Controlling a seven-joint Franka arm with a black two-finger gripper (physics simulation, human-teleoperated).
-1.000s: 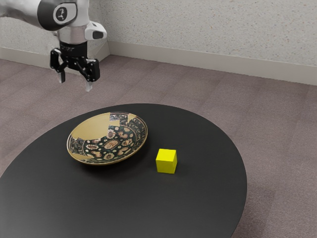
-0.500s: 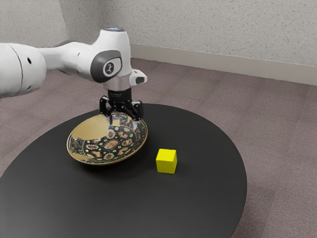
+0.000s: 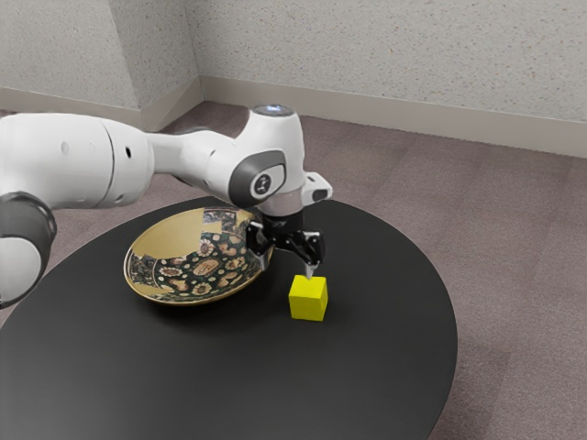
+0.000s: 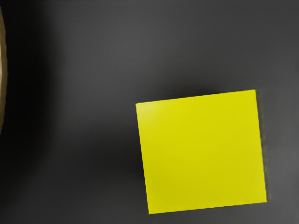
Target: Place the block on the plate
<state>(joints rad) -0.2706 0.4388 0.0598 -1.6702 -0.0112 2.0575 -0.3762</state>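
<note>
"Block [image 3: 308, 300], yellow, one: where did it lie?"

"On the tabletop [image 3: 367, 367], below the hand [image 3: 286, 268] and offset from its middle, toward the exterior view's right. Held by nothing."

"Hand, black, two-fingered: condition?"

"Open, fingers spread, nothing between them. One fingertip stood close over the block's top; contact could not be told."

"Plate [image 3: 170, 240], patterned, gilt-edged?"

"On the hand's other side, toward the exterior view's left, near the block but apart from it."

"Step in hand, as judged?"

"Approach for the grasp. A sideways shift seemed due before any lowering, until the block sat midway between the fingers. Its edges lay slightly askew in the wrist view, so a small turn to square the fingers to two opposite faces looked worthwhile."

"Descent?"

"Straight and slow, fingers passing outside both faces, then an even closing low on the sides."

"Hazards?"

"A fingertip landing on the top face, or a nudge that spun the block. After that, a lift high enough to clear the plate's rim."
</note>
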